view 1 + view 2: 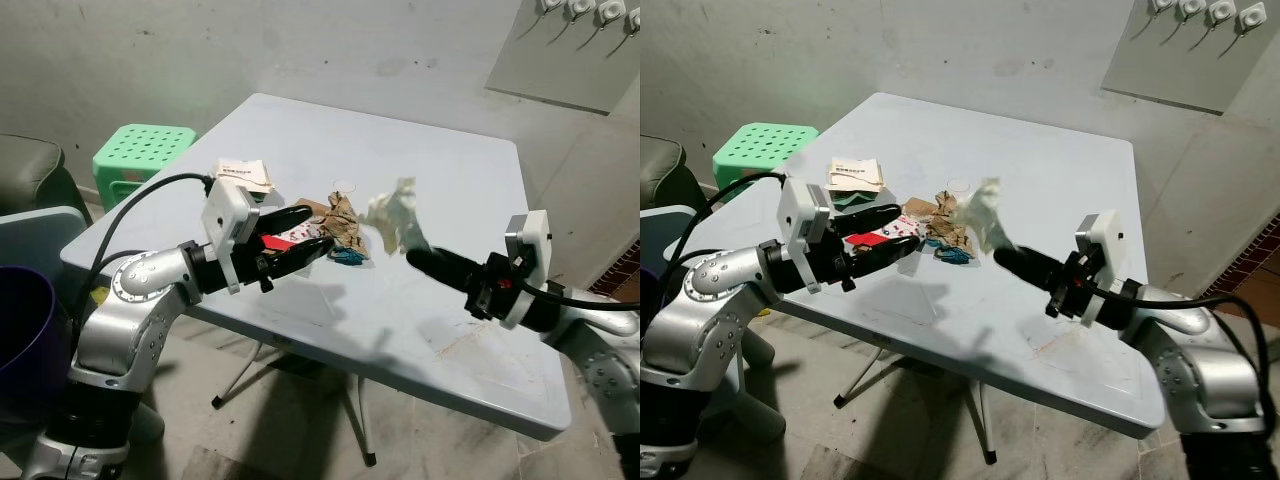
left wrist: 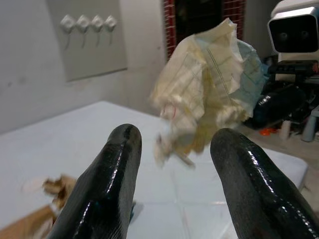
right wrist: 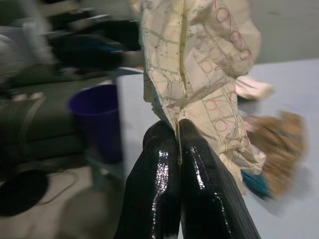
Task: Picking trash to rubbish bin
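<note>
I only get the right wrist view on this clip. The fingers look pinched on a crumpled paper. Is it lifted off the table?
Observer: Yes. The right gripper holds the crumpled paper above the white table.
Operator: Where is the other arm?
Observer: The left gripper hangs open over the near table edge, pointing at the paper.
Operator: Any trash left?
Observer: Brown scraps and a paper packet lie on the table.
</note>
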Controlling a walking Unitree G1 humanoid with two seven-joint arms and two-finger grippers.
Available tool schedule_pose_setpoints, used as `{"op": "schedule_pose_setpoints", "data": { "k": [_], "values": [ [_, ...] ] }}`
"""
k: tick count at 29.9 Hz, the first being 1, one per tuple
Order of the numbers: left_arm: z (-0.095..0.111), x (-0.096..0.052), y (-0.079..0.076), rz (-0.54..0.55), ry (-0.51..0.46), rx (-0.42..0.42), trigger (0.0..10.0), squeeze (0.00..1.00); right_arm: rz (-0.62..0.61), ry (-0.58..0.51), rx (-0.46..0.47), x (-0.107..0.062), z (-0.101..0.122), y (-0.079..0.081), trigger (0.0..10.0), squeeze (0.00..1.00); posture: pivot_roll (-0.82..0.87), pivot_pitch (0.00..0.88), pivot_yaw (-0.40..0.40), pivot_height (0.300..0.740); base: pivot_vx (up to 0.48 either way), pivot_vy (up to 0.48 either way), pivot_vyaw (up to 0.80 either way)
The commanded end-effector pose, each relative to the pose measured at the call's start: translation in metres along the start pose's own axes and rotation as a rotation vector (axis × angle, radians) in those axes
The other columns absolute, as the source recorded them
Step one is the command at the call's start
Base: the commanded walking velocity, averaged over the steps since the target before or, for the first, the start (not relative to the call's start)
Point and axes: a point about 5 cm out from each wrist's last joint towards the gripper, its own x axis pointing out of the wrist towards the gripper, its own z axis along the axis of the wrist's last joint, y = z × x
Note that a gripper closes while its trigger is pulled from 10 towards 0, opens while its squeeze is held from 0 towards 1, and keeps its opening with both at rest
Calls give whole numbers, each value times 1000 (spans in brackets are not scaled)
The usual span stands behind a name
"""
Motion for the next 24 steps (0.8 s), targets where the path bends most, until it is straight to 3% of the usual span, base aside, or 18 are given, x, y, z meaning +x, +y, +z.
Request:
{"op": "schedule_pose_setpoints", "data": {
  "k": [1, 11, 19, 24],
  "values": [
    [7, 4, -1, -38, 3, 14, 10000, 0, 87, 3, -6, 4, 8, 8, 10000, 0, 33, 0, -66, 740, 0, 0, 0],
    [13, 11, -1, -85, 1, 10, 10000, 0, 236, 8, 2, 9, 23, 27, 10000, 0, 23, 0, -58, 740, 0, 0, 0],
    [13, 20, -12, -159, -11, -19, 10000, 0, 202, -6, -21, 13, 29, 23, 10000, 0, 7, 0, -51, 740, 0, 0, 0],
    [14, 20, -12, -169, -25, -36, 10000, 0, 188, -11, -19, 12, 31, 20, 10000, 0, 6, 0, -49, 740, 0, 0, 0]
  ]
}}
